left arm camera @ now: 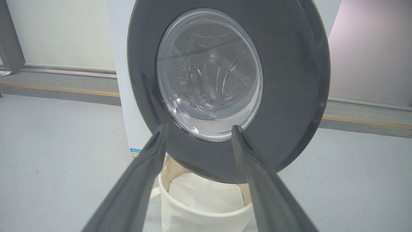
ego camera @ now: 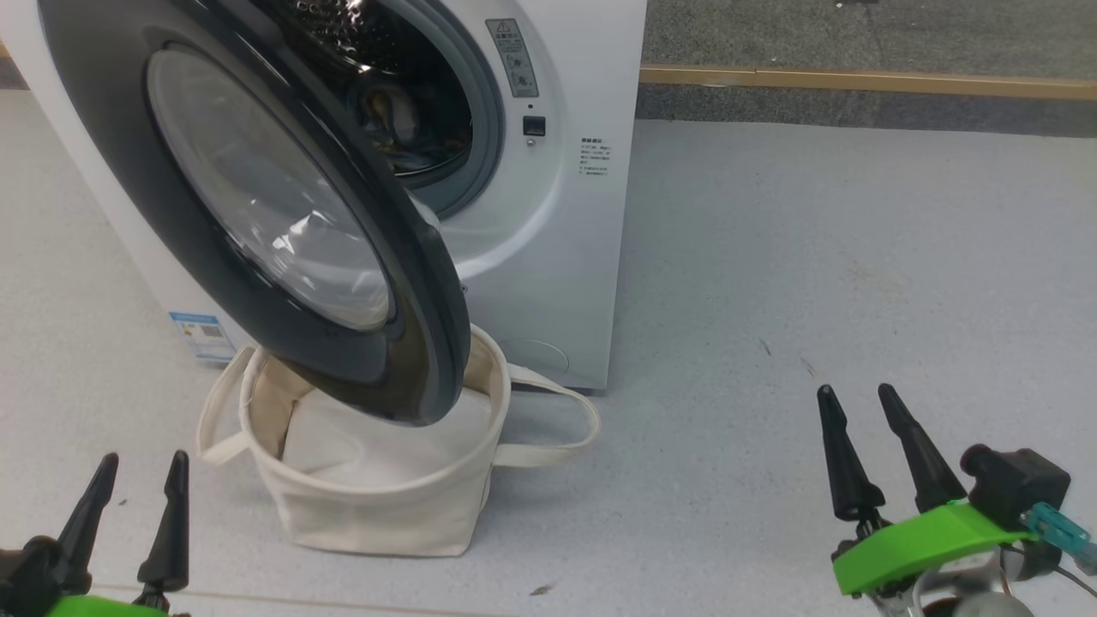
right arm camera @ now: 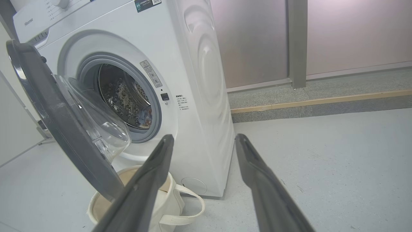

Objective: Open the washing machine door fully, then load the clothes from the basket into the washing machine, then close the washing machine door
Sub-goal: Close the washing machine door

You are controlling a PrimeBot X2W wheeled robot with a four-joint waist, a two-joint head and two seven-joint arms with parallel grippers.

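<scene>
Now, door (ego camera: 266,197) stood half open, its bottom edge hung over the basket (ego camera: 386,506), clothes (ego camera: 394,128) lay inside the washer (ego camera: 557,214), left gripper (ego camera: 144,458) and right gripper (ego camera: 856,390) spread apart, holding nothing, wide floor (ego camera: 814,257) stretched right of the washer.

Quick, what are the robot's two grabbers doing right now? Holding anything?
Left gripper: jaws open, holding nothing.
Right gripper: jaws open, holding nothing.
</scene>
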